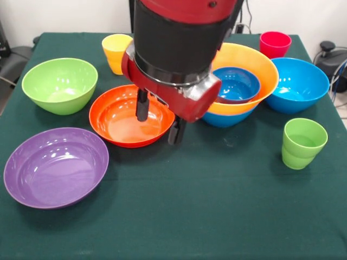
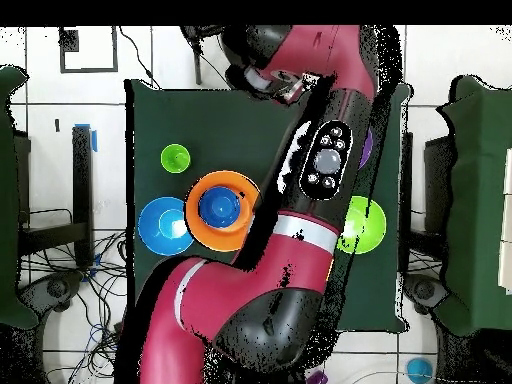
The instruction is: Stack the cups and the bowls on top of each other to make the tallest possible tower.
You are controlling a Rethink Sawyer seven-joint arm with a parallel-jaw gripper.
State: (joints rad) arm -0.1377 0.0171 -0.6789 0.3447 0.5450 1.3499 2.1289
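Green cloth is covering the bench, and the bowls and cups are sitting spread across it. The robot's arm is coming down from the top of the front view, and its hand is hanging high over the bench's near edge. Two dark fingers are showing well apart: both are hanging well above the bowls. Nothing is being gripped, and the hand is holding nothing.

Just beside the orange-red bowl, the tower is standing: a blue bowl is lying lowest, the large yellow-orange bowl is nesting in it, and a small blue bowl is sitting inside that. Another blue bowl is resting next to the pile, its rim very close to the yellow-orange one. The red-pink cup is standing upright behind these, near the bench's far edge. The yellow cup is standing upright at the far side too, partly hidden by the arm. The light green cup is standing upright by itself, nearer the camera. The lime green bowl and the wide purple bowl are sitting apart from everything else on the opposite side.

From overhead, the arm is covering the middle of the bench, and the hand itself is hidden there.
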